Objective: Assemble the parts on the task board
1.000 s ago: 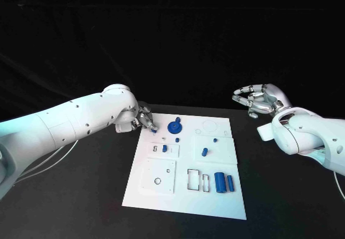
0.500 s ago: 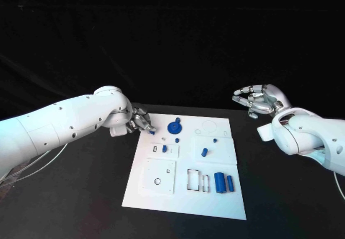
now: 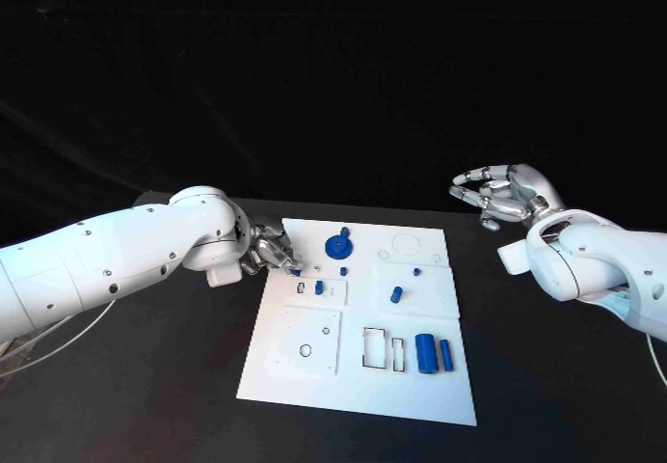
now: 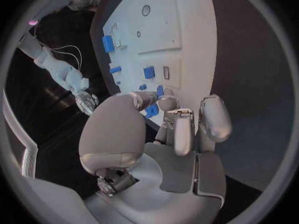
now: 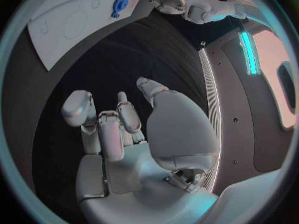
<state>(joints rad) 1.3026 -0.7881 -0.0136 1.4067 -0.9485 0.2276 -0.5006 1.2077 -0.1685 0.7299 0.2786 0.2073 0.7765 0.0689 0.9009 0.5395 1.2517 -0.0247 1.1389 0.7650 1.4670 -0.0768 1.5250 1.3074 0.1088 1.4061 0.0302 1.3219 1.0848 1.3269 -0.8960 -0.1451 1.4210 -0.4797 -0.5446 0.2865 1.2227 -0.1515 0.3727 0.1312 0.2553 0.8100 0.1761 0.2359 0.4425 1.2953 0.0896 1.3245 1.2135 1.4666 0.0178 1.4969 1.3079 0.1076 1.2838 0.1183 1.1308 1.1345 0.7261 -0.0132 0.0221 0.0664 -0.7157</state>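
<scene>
The left hand (image 3: 273, 255) pinches one small blue part (image 4: 151, 110) over the task board's (image 3: 417, 386) far-left corner (seven more blue parts lie beyond its fingertips); right hand (image 3: 503, 193) curled, empty.

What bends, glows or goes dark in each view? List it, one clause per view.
Head view: the black table and backdrop merge into darkness, while the white task board stands out brightly. Left wrist view: fisheye curves the board's straight edges around the left hand. Right wrist view: a cyan light strip glows beyond the right hand, and the board's edge bows.
</scene>
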